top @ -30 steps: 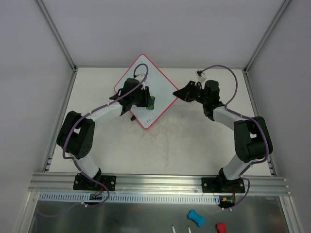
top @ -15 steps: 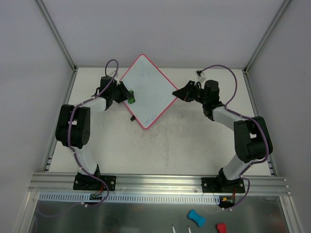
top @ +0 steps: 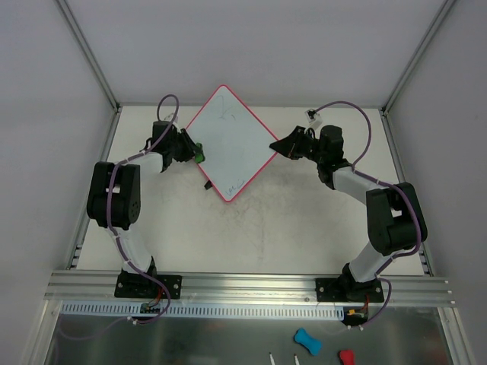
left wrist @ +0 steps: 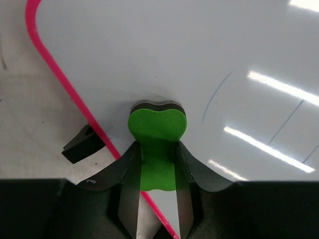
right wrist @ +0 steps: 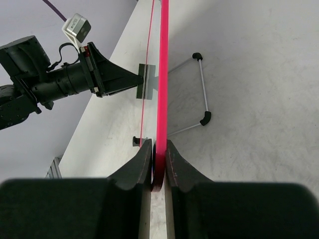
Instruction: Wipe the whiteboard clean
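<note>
The whiteboard lies as a diamond at the back middle of the table, white with a pink rim. Faint pen marks show near its top corner and bottom corner. My left gripper is shut on the green eraser, which rests on the board's left edge. In the left wrist view the eraser presses on the white surface just inside the pink rim, with thin blue lines to its right. My right gripper is shut on the board's right corner, its jaws clamping the rim.
A black clip lies beside the rim by the eraser. A thin wire stand with black tips shows to the right of the board's edge. A metal rail runs along the near edge. Blue and red erasers lie below it.
My left gripper has carried the green eraser from the middle of the board leftward to its left edge. The right arm and the board have not moved.
</note>
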{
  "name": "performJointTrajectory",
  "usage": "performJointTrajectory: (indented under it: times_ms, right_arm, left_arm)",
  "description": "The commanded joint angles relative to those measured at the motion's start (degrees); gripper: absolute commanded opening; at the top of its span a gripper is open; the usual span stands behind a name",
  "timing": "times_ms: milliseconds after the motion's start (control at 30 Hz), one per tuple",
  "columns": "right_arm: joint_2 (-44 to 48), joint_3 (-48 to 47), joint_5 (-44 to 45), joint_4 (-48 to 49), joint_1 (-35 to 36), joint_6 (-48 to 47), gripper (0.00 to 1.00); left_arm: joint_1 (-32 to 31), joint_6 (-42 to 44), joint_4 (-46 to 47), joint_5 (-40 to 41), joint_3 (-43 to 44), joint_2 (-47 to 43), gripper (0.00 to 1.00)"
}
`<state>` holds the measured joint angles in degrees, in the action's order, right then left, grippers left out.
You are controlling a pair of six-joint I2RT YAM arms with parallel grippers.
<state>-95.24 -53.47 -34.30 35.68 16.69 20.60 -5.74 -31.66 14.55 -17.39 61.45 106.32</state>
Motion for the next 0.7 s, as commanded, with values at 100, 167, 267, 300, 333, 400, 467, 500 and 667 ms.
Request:
performJointTrajectory:
  times_ms: [100, 167, 267, 300, 333, 400, 467, 500, 667]
  right_arm:
    - [0.4, -0.8, -2.7, -1.0, 1.4, -4.4, 0.0]
    - [0.4, -0.8, -2.7, -1.0, 1.4, -4.4, 0.0]
    - [0.4, -0.8, -2.7, -1.0, 1.4, -4.5, 0.0]
    - [0.4, -0.8, -2.7, -1.0, 1.3, -4.5, 0.0]
    - [0.4, -0.8, -2.8, -1.0, 1.4, -4.4, 0.0]
    - [0.3, -0.8, -2.7, -1.0, 1.4, -4.5, 0.0]
    - [0.3, -0.9, -2.8, -1.0, 1.4, -4.3, 0.0]
    - [0.4, -0.8, -2.8, -1.0, 1.4, -4.3, 0.0]
    - [0.6, -0.8, -2.7, -1.0, 1.4, -4.3, 0.0]
  left_arm:
    - [-12.4, 9.5, -5.5, 4.1, 6.2, -0.7, 0.0]
    - [-14.7, 12.4, -5.4, 4.1, 6.5, -1.6, 0.0]
    - [-19.3, 15.6, -5.3, 4.9, 5.5, -3.3, 0.0]
    - [-20.3, 16.2, -5.0, 4.6, 5.0, -3.8, 0.0]
    - [-22.2, 16.8, -4.7, 4.4, 4.5, -4.7, 0.0]
    - [-24.1, 19.1, -3.8, 2.7, 2.5, -5.9, 0.0]
    - [-26.9, 20.8, -2.9, 2.3, 1.4, -7.4, 0.0]
    - [-27.7, 22.1, -2.9, 2.1, 0.7, -7.8, 0.0]
    - [-28.2, 21.9, -3.3, 5.2, 1.9, -7.1, 0.0]
